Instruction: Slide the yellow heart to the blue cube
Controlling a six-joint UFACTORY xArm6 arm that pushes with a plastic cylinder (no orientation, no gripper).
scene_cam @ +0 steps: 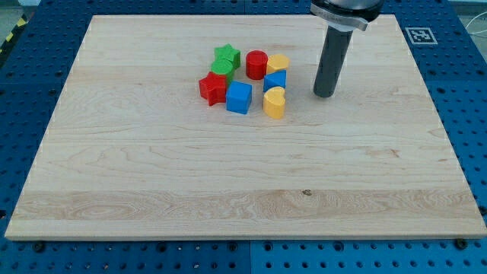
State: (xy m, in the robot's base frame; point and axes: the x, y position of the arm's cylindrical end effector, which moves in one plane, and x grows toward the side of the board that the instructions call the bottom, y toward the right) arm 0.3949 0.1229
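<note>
The yellow heart [274, 103] lies near the board's middle top, just right of the blue cube [239, 98], with a small gap between them. A second, smaller blue block [275, 80] sits right above the heart, touching it. My tip [325, 94] stands to the right of the heart, a short way off, touching no block.
A red star [214, 88] sits left of the blue cube. A green star [226, 58], a red cylinder [256, 65] and a yellow block [278, 63] lie above the cluster. The wooden board [152, 175] rests on a blue perforated table.
</note>
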